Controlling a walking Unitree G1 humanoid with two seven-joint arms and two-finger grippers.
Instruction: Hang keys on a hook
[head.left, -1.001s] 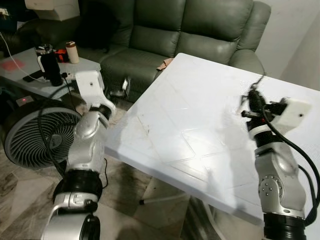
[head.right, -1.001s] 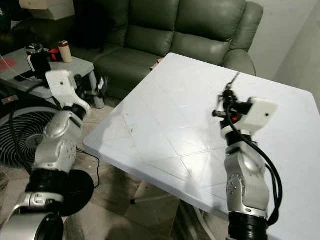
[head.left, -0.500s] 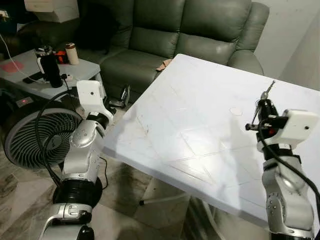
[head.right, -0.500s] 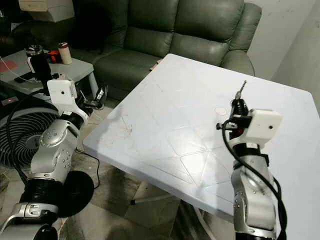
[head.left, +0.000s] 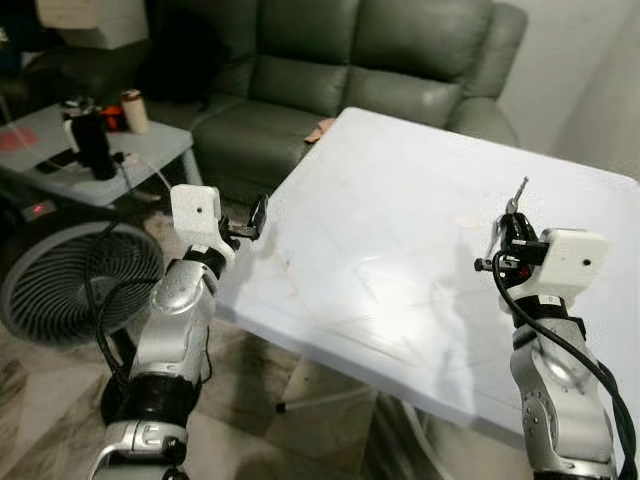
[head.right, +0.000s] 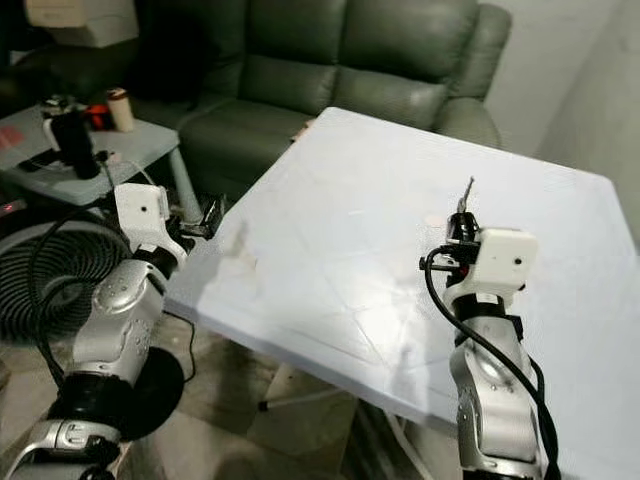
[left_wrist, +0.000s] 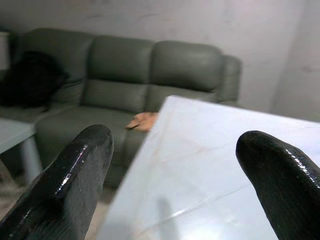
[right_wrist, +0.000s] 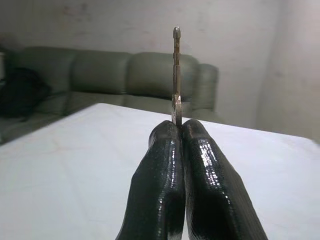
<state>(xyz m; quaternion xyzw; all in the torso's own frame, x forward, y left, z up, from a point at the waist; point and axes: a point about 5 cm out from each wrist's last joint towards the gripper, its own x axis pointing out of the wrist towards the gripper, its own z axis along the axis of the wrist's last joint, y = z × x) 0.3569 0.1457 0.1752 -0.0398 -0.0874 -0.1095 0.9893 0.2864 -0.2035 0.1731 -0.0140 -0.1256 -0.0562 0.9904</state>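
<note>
Key held upright, no hook yet in sight

Key sits pinched between the two black fingertips of the right gripper, which is clamped tight on its bow end. Relative to the white table, the right gripper hangs above the table's near right part, close to the robot's own side, and the key is lifted clear of the tabletop.

The key's long axis runs nearly vertical. Its tip points up and leans slightly away from the robot toward the green sofa beyond the table's far edge; the blade stands edge-on to the wrist camera, so the cut of its teeth is hard to read. A silver ring or loop hangs below the fingers; whether further keys hang there cannot be told from these views.

The left gripper hovers at the table's near left corner, fingers spread wide and holding nothing.

To do the carry well, the pinch should probably stay firm, since only a short part of the key is gripped and a swing could twist it loose. The hanging hole seems buried in the fingers, so reaching a hook may call for presenting the key sideways or regripping it lower on the blade.
</note>
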